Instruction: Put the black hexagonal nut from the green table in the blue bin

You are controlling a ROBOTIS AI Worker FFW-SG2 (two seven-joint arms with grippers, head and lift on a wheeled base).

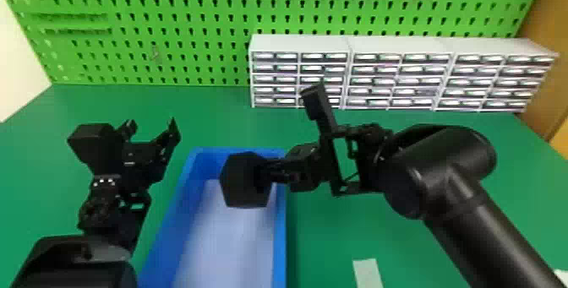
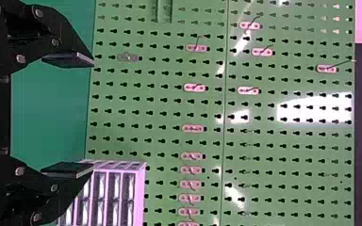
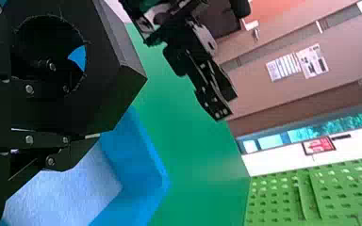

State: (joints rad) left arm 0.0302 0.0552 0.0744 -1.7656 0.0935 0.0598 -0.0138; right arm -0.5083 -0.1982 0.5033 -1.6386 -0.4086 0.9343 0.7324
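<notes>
Black and six-sided, the nut (image 1: 243, 186) hangs over the far part of the bin (image 1: 279, 228), pinched by the right gripper (image 1: 270, 171), whose arm comes from the bin's right. Left of the bin, the left gripper (image 1: 152, 127) hovers with its fingers spread apart

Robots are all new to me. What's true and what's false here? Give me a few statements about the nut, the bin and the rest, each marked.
1. The right gripper holds the black hexagonal nut. True.
2. The nut already lies inside the blue bin. False: it is held up over it.
3. The left gripper is open. True.
4. The drawer units stand left of the bin. False: they stand at the table's back, towards the right.
5. A pale strip lies on the green table. True.
</notes>
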